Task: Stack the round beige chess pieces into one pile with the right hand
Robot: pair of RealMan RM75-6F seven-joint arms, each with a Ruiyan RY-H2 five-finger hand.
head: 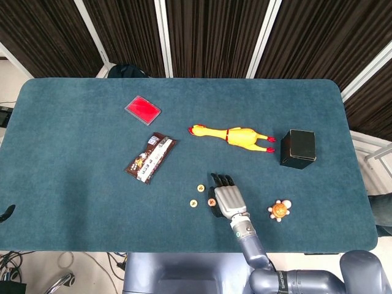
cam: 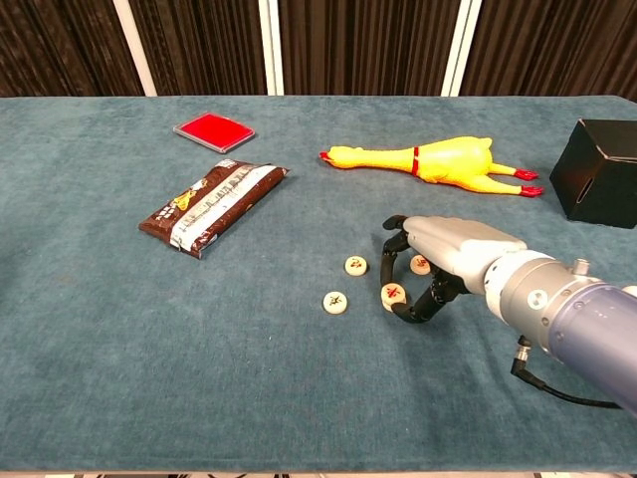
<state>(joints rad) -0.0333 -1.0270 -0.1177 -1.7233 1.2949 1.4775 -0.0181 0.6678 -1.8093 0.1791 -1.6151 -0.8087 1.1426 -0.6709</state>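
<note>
Our right hand (head: 225, 199) sits low over the table (head: 73, 184) in the head view, fingers curved down and to the left, with one beige piece (head: 210, 201) tucked at its left edge. Two more pieces lie loose just left of it, one nearer the snack packet (head: 150, 158) side (head: 200, 187) and one lower down (head: 193, 203). From up here we cannot see whether the fingers actually close on the piece.

Looking from the chest camera, our right hand (cam: 438, 264) arches over the cloth, thumb and fingertips (cam: 396, 227) curling round a piece with a red mark (cam: 393, 295). That piece looks pinched between them, though whether it and the one beneath are lifted or resting on the cloth we cannot tell. Another piece (cam: 420, 264) shows under the palm, and the two loose ones (cam: 355, 265) (cam: 335, 301) sit apart to the left. The piece in our fingers sits on top of another. Our left hand shows only at the left edge of the head view.

We judge the risks as these: the pinch is shallow on a thin disc, so it could slip or flip on edge when raised. The piece under the palm is half hidden, and sweeping sideways could drag it along. Setting one disc down off-centre on another would let it slide off.
</note>
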